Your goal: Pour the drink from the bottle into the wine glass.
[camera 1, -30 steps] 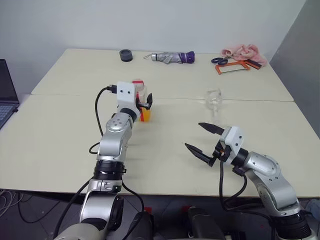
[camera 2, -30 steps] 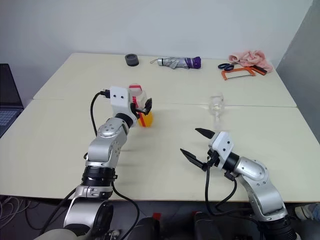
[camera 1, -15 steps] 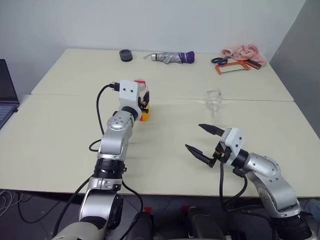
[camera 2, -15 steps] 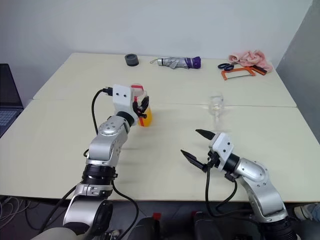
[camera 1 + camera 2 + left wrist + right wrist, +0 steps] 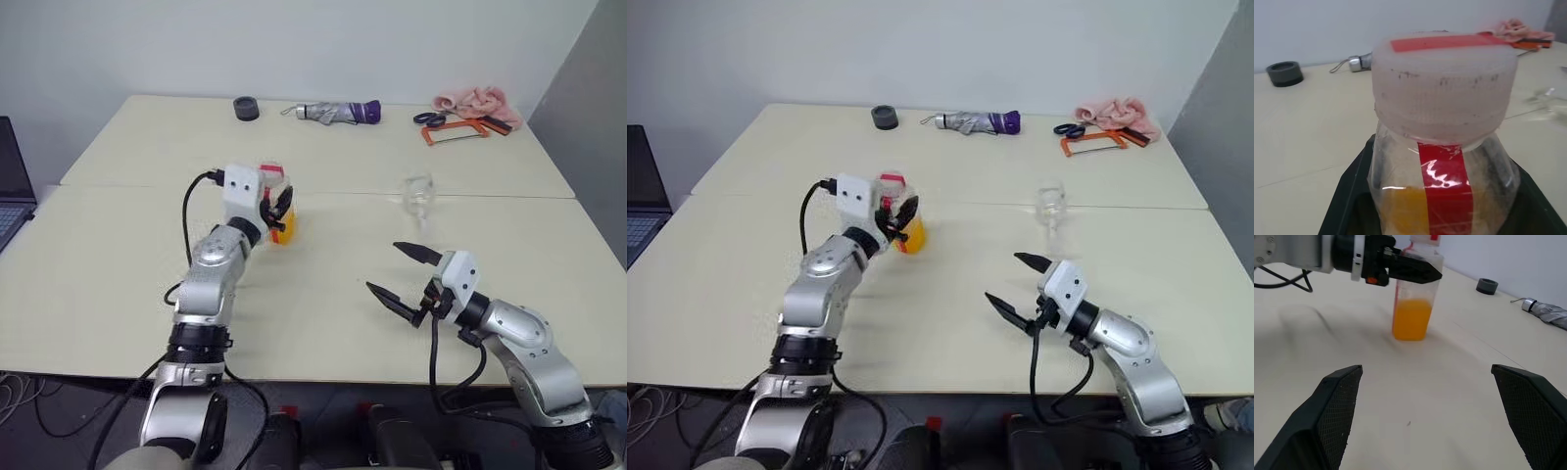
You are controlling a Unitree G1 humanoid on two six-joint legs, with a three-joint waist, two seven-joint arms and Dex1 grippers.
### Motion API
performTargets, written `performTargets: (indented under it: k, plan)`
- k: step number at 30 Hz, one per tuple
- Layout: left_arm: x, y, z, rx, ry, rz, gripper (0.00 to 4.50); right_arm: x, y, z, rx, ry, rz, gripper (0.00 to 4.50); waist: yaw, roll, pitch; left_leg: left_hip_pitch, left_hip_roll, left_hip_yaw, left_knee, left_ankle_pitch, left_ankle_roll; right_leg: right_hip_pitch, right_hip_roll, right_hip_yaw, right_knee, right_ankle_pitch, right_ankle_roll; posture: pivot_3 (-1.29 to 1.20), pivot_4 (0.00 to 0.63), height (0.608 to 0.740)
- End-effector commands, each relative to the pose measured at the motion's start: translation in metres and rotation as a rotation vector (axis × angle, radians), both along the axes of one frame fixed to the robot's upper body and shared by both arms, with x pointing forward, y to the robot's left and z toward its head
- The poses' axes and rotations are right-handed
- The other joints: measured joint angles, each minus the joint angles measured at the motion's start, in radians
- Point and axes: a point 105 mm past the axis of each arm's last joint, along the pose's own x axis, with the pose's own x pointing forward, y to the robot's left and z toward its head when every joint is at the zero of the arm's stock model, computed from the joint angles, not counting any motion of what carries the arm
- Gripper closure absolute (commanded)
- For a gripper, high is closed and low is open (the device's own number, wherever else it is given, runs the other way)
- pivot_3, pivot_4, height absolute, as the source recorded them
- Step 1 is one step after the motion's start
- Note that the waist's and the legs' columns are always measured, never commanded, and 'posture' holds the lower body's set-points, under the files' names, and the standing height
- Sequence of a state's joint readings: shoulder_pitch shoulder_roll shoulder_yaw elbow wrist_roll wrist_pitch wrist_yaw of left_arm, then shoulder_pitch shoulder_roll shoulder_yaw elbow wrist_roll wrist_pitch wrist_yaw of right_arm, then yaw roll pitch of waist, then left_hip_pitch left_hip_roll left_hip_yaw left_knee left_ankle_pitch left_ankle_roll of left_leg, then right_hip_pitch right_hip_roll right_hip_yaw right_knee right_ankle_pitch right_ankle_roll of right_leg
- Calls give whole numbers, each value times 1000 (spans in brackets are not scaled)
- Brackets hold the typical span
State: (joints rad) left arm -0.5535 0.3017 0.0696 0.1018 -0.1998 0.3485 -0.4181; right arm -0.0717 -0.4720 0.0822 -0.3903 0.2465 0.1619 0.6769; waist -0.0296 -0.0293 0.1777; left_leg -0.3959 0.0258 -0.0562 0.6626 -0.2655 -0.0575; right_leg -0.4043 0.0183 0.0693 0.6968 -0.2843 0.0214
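The bottle (image 5: pixel 281 209), clear plastic with a red stripe and a red-and-white cap, stands upright on the table's (image 5: pixel 127 264) middle left. The orange drink (image 5: pixel 1411 321) fills its lower part. My left gripper (image 5: pixel 278 204) is shut on the bottle just under the cap (image 5: pixel 1442 83), and its black fingers (image 5: pixel 1409 268) clamp the body from both sides. The wine glass (image 5: pixel 418 195) lies alone to the right, clear and on its side. My right gripper (image 5: pixel 382 265) hovers low near the front right, open, with nothing between its fingers, pointing toward the bottle.
Along the far edge lie a black ring (image 5: pixel 246 108), a folded grey and purple umbrella (image 5: pixel 338 112), scissors and an orange-framed saw (image 5: pixel 454 131) and a pink cloth (image 5: pixel 475 99). A laptop (image 5: pixel 10 186) sits at the left edge. A seam runs across the table behind the bottle.
My left gripper's fingers, open around the bottle a second ago, have closed on it, and the left elbow has swung out to the left. The right arm has kept still.
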Motion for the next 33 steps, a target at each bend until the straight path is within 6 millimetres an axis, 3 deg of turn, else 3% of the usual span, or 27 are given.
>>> performTargets:
  k: [1, 9, 17, 23, 33]
  plan:
    - [-23, -21, 17, 26, -79, -248, 2628, -4, -6, 13, -1, -54, -29, 0, 0, 0, 0, 0, 0, 0, 0, 0, 0, 0, 0, 0, 0, 0, 0, 0, 150, 740]
    - [-59, -46, 2, 36, -2, -653, 2630, -10, -5, 34, 120, 7, -10, 0, -1, 0, 0, 0, 0, 0, 0, 0, 0, 0, 0, 0, 0, 0, 0, 0, 150, 740]
    - [-73, -73, 2, 107, -18, -912, 2630, -23, 14, 67, 142, 31, 77, 0, -1, 0, 0, 0, 0, 0, 0, 0, 0, 0, 2, 0, 0, -1, 1, 0, 150, 740]
    - [-72, -84, 5, 127, -20, -1016, 2630, -17, 39, 83, 193, 14, 124, 0, -3, 0, 0, -1, 0, 0, 0, 0, 0, -1, 3, 0, 0, -1, 1, 0, 150, 740]
    - [-66, -96, 4, 177, -62, -1041, 2630, 0, 61, 77, 139, -4, 83, 0, -3, 0, 0, -2, 0, 0, 0, 0, 1, -1, 3, 0, -1, 0, 0, 0, 150, 740]
